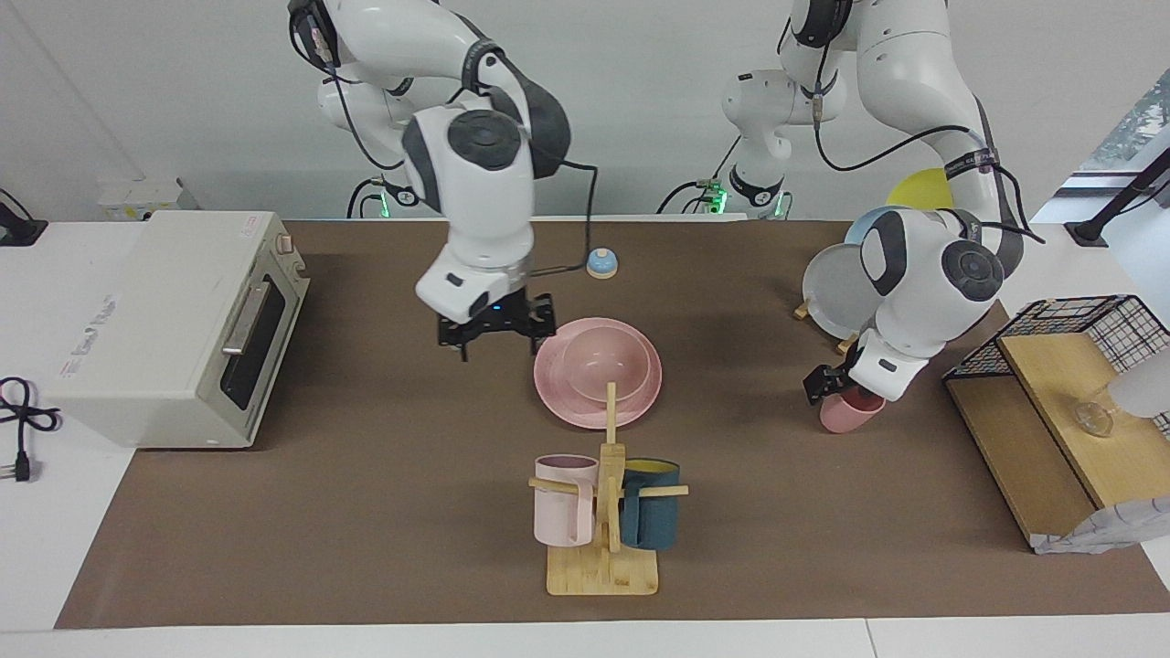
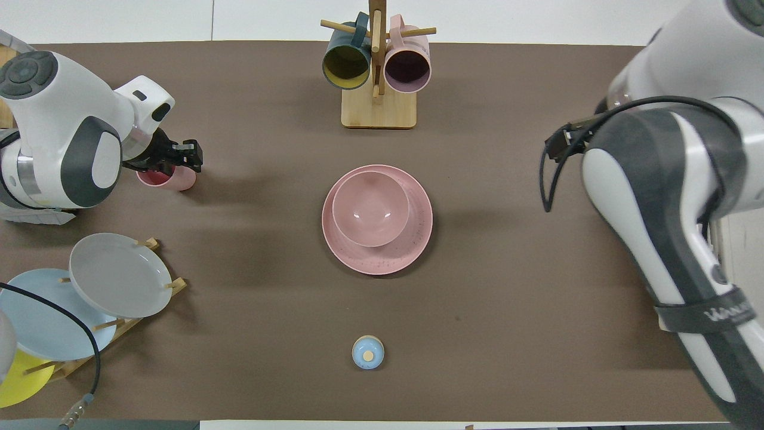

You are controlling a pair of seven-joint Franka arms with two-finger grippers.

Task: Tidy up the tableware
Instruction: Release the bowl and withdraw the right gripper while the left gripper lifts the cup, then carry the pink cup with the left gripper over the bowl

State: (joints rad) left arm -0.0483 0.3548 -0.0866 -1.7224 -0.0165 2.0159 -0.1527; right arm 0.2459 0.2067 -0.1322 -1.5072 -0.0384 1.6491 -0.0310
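Observation:
The pink plate (image 1: pixel 558 397) lies at the middle of the table with the pink bowl (image 1: pixel 605 364) in it; both also show in the overhead view, plate (image 2: pixel 412 239) and bowl (image 2: pixel 370 208). My right gripper (image 1: pixel 498 345) hangs open and empty well above the table, beside the plate toward the right arm's end. The small pink cup (image 1: pixel 852 416) is tilted at the left arm's end of the table, farther from the robots than the plate rack. My left gripper (image 1: pixel 836 388) is closing on its rim, as the overhead view also shows with gripper (image 2: pixel 172 162) and cup (image 2: pixel 179 179).
A wooden mug rack (image 1: pixel 603 571) with a pale pink mug (image 1: pixel 562 503) and a teal mug (image 1: pixel 651 507) stands farther from the robots than the plate. A toaster oven (image 1: pixel 174 329), a blue bell (image 1: pixel 603 263), a plate rack's grey plate (image 1: pixel 836 292) and a wire-and-wood shelf (image 1: pixel 1069 384) stand around.

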